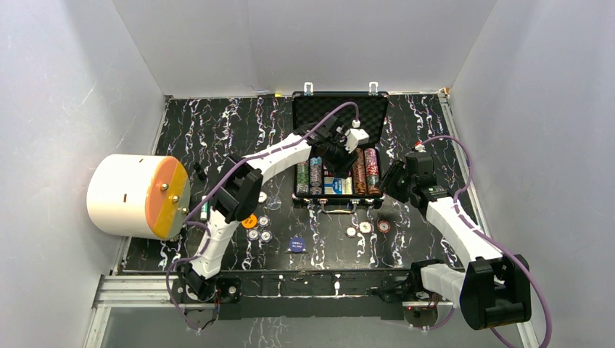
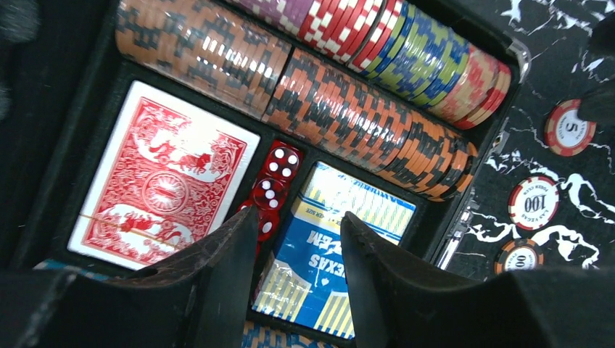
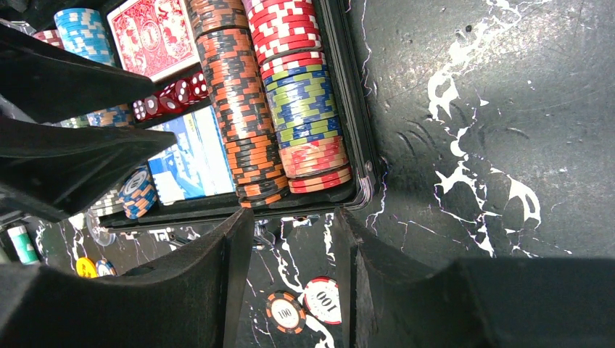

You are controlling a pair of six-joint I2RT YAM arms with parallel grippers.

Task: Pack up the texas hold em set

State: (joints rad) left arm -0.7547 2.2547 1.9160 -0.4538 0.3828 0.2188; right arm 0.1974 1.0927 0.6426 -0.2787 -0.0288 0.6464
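Noting black briefcase [image 1: 308, 116] sitting open at far middle of table [image 1: 217, 130], lid leaning back, giving access to foam tray; seeing chip rows [image 2: 362, 116] standing on edge in slots, packed tight, orange, red and blue-green stripes; spotting red card deck [image 2: 163, 174] lying flat in its pocket, red dice [image 2: 279, 163] lining up in narrow gap beside it, blue card box [image 2: 362, 203] filling next pocket; marking left gripper [image 2: 299, 221] hovering spread above that box, pinching nothing, likely working on tray contents; marking right gripper [image 3: 291, 217] hanging spread just beside case's right side, empty, likely going for loose chips [image 3: 323, 299] lying on table in front; flagging buttons [image 1: 259, 225] near left arm as not yet packed
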